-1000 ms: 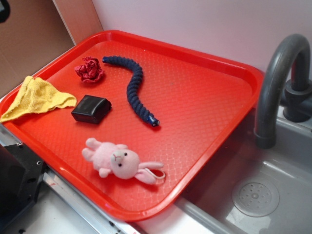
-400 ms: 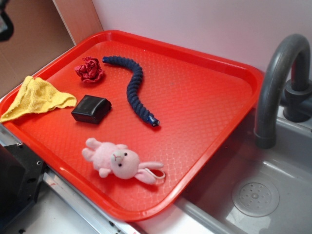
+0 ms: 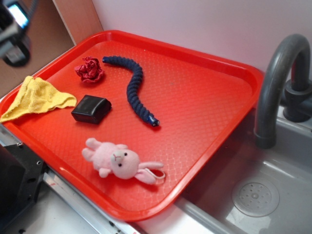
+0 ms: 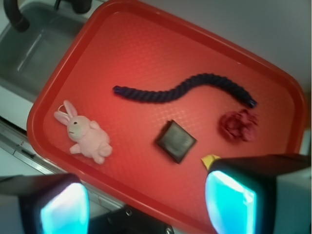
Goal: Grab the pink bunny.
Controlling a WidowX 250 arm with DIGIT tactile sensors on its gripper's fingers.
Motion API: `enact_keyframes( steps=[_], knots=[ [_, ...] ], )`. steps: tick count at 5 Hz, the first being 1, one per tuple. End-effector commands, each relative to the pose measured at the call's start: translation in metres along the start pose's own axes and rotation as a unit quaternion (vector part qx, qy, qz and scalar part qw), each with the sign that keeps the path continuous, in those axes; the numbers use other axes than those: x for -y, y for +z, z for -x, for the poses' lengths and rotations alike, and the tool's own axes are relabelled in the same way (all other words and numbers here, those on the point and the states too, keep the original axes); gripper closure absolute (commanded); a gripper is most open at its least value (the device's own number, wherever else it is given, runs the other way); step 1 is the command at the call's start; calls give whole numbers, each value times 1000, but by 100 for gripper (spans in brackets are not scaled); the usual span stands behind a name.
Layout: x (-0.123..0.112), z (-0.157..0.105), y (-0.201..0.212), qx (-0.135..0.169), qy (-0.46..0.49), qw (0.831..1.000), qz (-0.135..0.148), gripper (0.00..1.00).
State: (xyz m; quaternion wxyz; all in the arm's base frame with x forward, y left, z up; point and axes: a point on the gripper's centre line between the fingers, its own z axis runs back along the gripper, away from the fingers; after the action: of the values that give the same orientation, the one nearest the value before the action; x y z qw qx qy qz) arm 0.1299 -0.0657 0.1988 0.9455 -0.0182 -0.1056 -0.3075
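The pink bunny (image 3: 120,161) lies on its back near the front edge of the red tray (image 3: 204,97), ears pointing right. In the wrist view the bunny (image 4: 84,135) lies at the left of the tray (image 4: 146,58). My gripper (image 3: 13,30) shows blurred at the exterior view's top left corner, high above the tray's left end and far from the bunny. In the wrist view the gripper (image 4: 146,204) is open and empty, its cyan pads (image 4: 229,202) wide apart.
On the tray lie a dark red rosette (image 3: 89,69), a navy rope (image 3: 134,87), a black square pad (image 3: 90,108) and a yellow cloth (image 3: 34,97) over the left rim. A grey sink (image 3: 263,190) with a faucet (image 3: 280,78) is to the right.
The gripper has come further into the exterior view at the top left, moving down and right. The things on the tray have not moved.
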Motion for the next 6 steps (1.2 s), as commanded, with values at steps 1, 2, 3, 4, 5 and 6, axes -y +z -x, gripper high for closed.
enact_keyframes(
  steps=[1, 2, 3, 4, 5, 6],
  knots=[
    [50, -22, -41, -41, -102, 994, 13, 0],
    [52, -25, -58, -61, -106, 993, 0, 0],
    [52, -27, -76, -77, -125, 989, -14, 0],
    [42, -30, -99, -92, -129, 987, -14, 0],
    [40, -31, -115, -105, -143, 984, -19, 0],
    [39, -31, -134, -129, -160, 978, -36, 0]
  ],
)
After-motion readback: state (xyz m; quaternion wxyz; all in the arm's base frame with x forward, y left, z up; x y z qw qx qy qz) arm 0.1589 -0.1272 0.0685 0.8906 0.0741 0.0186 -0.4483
